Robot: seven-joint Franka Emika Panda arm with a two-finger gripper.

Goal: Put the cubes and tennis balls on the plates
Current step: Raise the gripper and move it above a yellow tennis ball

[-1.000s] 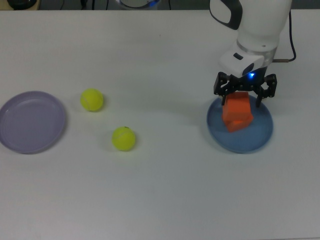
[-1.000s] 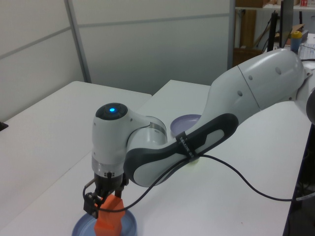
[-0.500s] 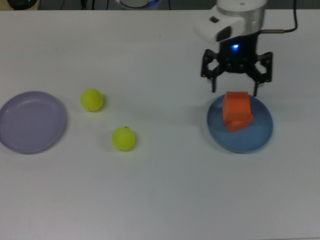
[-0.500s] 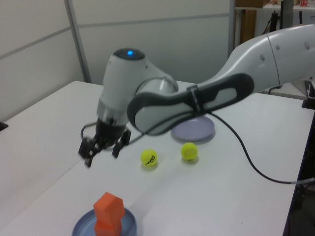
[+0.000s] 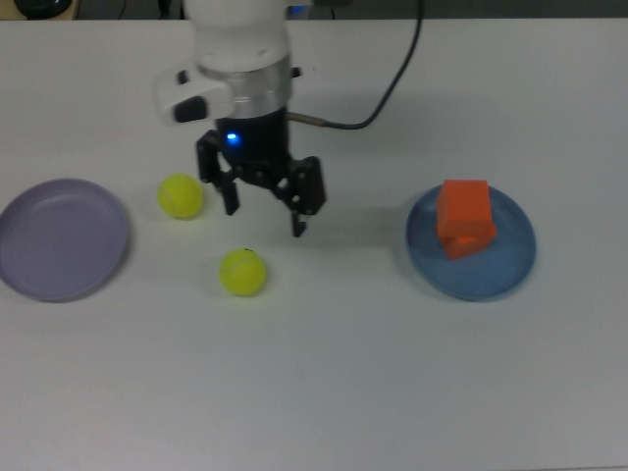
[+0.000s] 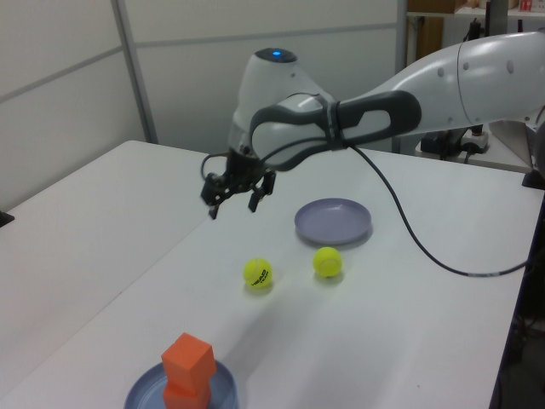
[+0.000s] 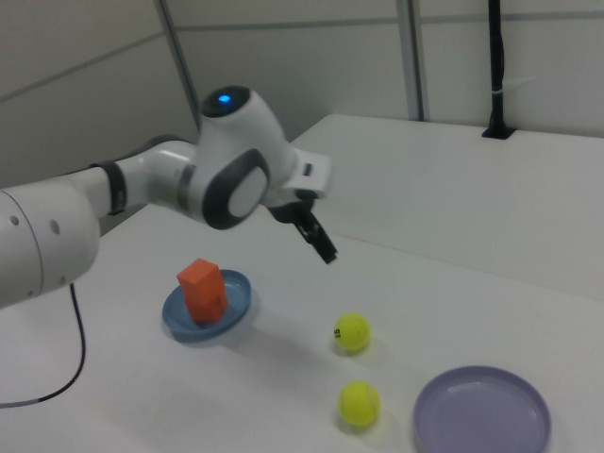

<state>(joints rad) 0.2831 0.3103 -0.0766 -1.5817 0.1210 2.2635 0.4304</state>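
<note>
Since a moment ago the gripper (image 5: 263,201) has left the blue plate (image 5: 515,260), where both cubes (image 5: 463,218) sit stacked, and swung over toward the tennis balls. It hangs empty, fingers spread. One ball (image 5: 242,272) lies just below it in the top view, the other (image 5: 181,195) just to the top view's left; the lavender plate (image 5: 20,245) lies farther that way. Best to centre over one ball before descending, so it cannot roll. The wrist is tilted off straight down.
</note>
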